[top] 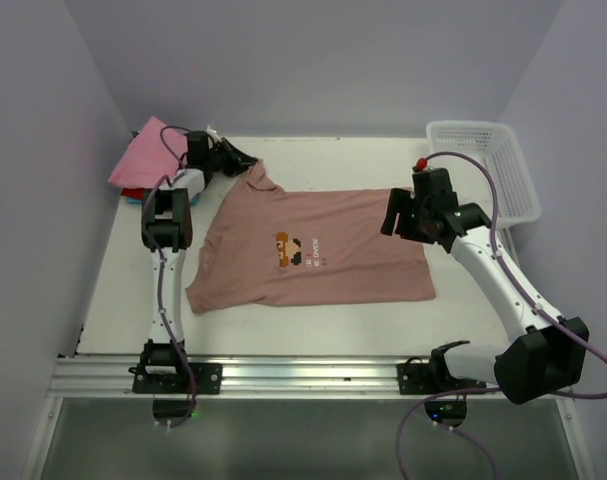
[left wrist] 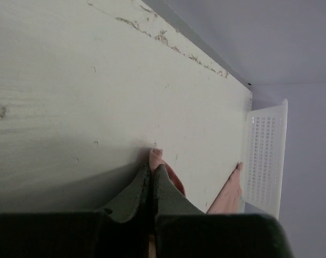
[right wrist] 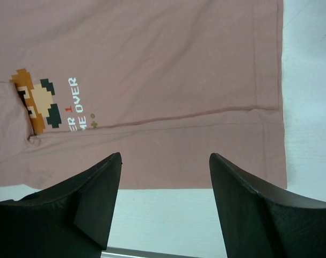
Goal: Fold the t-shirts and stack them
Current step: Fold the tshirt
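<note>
t-shirt [top: 313, 250]: table [top: 333, 160] centre | shirt stack [top: 143, 165]: far-left corner | basket [top: 488, 165]: far-right corner

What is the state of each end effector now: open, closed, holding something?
Left end effector: closed, pinching an edge of the shirt.
Right end effector: open over the shirt, holding nothing.

One dusty-pink t-shirt [top: 313, 250] was counted. Three folded ones were counted: bright pink shirt [top: 143, 152], red shirt [top: 132, 191], blue shirt [top: 135, 199]. One white basket [top: 503, 165] was logged. Two grippers were logged: left gripper [left wrist: 153, 167], right gripper [right wrist: 165, 158].
</note>
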`<state>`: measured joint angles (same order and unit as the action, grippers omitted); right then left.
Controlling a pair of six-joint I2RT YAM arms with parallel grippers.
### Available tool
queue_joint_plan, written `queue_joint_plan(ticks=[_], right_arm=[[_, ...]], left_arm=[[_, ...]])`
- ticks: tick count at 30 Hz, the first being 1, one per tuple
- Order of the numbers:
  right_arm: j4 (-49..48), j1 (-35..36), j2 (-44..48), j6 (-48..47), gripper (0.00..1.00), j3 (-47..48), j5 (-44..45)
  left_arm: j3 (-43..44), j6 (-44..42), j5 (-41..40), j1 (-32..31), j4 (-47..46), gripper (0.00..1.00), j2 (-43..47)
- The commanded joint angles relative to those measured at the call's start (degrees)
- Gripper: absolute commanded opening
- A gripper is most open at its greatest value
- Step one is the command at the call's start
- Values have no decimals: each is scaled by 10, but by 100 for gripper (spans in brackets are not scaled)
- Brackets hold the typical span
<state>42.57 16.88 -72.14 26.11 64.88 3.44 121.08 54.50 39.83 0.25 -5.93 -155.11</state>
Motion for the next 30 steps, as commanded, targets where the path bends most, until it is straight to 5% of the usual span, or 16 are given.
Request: queue_joint_plan(ticks=[1,6,14,20,22,24,27,29,30], right_arm=[[-26,3,12,2,69,-4,26],[-44,2,-48,2,66,42,81],[-27,-4,-234,0,84,197,183],[10,-22,-332,31,81,314,216],[27,-25,-367,34,80,356,195],[-19,-25,-376,-17,78,349,27],[-81,-15,-404,-44,55,346,-261],[-85,14,-438,-48,7,363,-321],[-88,26,-447,-54,0,366,-365]], left_arm=[[-49,-10,16,5,-32,0,63],[-129,-28,20,17,-64,0,143],[-203,-55,28,19,-60,0,249],[-247,-78,44,20,-35,0,306],[-278,-86,48,20,-35,0,334],[-312,-98,46,20,-34,0,358],[-339,-104,48,20,-34,0,371],[-351,-99,51,20,-41,0,372],[-355,-97,53,21,-44,0,371]])
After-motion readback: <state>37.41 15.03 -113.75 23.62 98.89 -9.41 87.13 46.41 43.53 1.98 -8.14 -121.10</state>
